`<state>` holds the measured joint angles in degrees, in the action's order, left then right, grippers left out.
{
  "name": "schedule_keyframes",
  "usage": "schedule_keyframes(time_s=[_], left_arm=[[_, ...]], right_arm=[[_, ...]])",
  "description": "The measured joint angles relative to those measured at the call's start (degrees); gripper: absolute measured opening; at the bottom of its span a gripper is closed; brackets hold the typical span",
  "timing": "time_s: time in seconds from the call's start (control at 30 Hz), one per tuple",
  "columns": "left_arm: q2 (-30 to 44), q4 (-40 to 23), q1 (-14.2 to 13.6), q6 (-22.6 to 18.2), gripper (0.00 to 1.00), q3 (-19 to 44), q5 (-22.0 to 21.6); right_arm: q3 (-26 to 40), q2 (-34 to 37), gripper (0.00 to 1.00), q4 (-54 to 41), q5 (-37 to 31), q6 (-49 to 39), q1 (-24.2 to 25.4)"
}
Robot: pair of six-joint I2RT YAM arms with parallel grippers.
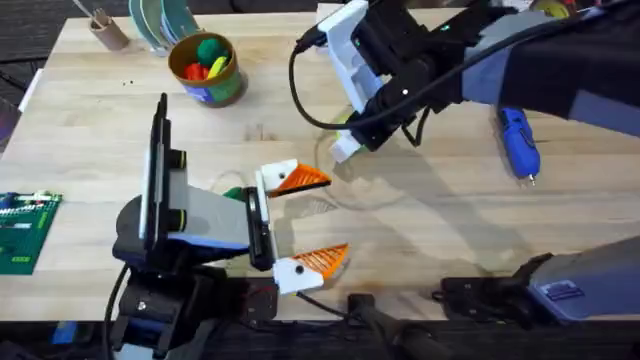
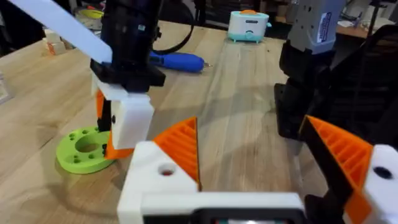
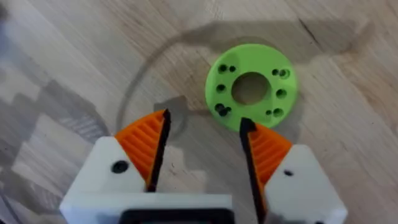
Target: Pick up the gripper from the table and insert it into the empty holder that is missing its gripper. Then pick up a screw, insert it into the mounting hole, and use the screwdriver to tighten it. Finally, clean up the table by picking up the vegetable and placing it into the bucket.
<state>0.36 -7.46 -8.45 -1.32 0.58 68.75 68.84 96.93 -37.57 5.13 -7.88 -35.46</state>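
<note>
1. At about 8 o'clock in the overhead view, the left end effector (image 1: 310, 218), white with orange ribbed pads, hangs low over the pale wooden desk (image 1: 90, 130), fingers spread and holding nothing.
2. A small dark-green leafy toy vegetable (image 1: 233, 193) peeks out just behind it.
3. At 11 o'clock stands the small round bucket (image 1: 207, 68) with orange-yellow rim, toys inside.
4. Near centre, the right end effector (image 3: 202, 146) hovers spread beside a lime-green plastic disc with holes (image 3: 250, 86).
5. At 3 o'clock lies the bright blue cylindrical screwdriver (image 1: 519, 142).
</note>
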Motion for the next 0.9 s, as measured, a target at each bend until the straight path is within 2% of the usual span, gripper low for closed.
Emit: schedule_keyframes(time_s=[0.07,0.63,0.9], left_arm=[[0.00,0.00,0.00,0.00,0.992,0.00,0.00],[0.00,0.00,0.00,0.00,0.993,0.00,0.00],[0.00,0.00,0.00,0.00,0.992,0.00,0.00]], right_arm=[[0.00,0.72,0.709,0.30,-0.02,0.19,0.00],[-0.02,2.73,0.628,1.82,-4.46,0.57,-0.02],[-0.02,4.08,0.526,2.07,-4.71,0.62,-0.11]])
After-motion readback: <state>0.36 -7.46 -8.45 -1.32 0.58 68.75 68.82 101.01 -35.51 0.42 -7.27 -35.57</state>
